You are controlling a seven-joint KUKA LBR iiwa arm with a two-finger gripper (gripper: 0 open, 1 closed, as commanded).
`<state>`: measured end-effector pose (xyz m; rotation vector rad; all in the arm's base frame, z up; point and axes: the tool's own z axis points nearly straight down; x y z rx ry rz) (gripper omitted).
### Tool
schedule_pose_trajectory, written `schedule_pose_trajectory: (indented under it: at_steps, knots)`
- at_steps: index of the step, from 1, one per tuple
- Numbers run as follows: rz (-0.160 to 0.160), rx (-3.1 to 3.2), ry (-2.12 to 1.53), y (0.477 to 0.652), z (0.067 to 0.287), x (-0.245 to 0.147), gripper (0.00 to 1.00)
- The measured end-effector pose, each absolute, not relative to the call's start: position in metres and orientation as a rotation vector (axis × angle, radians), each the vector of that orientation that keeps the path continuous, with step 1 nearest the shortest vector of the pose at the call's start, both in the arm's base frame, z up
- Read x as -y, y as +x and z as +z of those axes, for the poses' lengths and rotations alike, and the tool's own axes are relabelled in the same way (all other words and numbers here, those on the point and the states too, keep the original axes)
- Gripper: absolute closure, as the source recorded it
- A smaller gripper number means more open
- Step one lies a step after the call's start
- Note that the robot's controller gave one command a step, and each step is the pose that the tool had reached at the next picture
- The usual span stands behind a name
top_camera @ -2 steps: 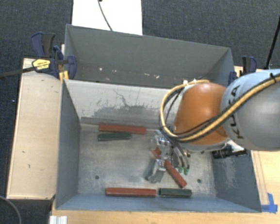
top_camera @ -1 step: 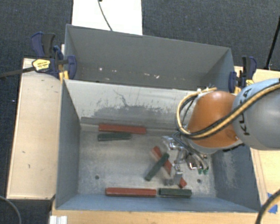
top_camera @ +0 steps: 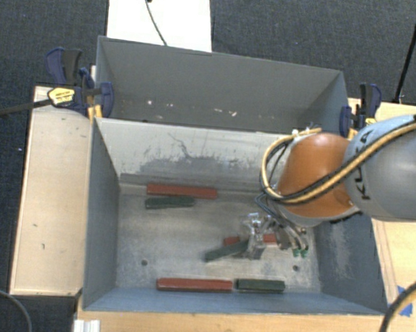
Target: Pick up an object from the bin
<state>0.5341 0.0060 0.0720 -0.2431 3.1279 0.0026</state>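
My gripper (top_camera: 254,239) hangs low over the bin floor, right of the middle, under the orange wrist cover. A dark green bar (top_camera: 223,254) lies tilted on the floor, and its right end reaches up to the gripper. A short red piece (top_camera: 233,240) lies just left of the gripper, and another bit of red (top_camera: 267,238) shows at its right side. I cannot make out whether anything is gripped.
A long red bar (top_camera: 182,191) and a dark green bar (top_camera: 168,203) lie by the back wall at the left. Along the front wall lie another red bar (top_camera: 194,285) and a dark green bar (top_camera: 260,285). The arm covers the bin's right side.
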Motion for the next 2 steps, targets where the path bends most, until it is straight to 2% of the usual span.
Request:
schedule_pose_trajectory:
  at_steps: [1,2]
  knots:
    - [0.001,-3.131,-0.240,0.5331,0.0706,-0.0053,0.00]
    - [0.002,-3.128,-0.235,0.5342,0.0726,-0.0059,1.00]
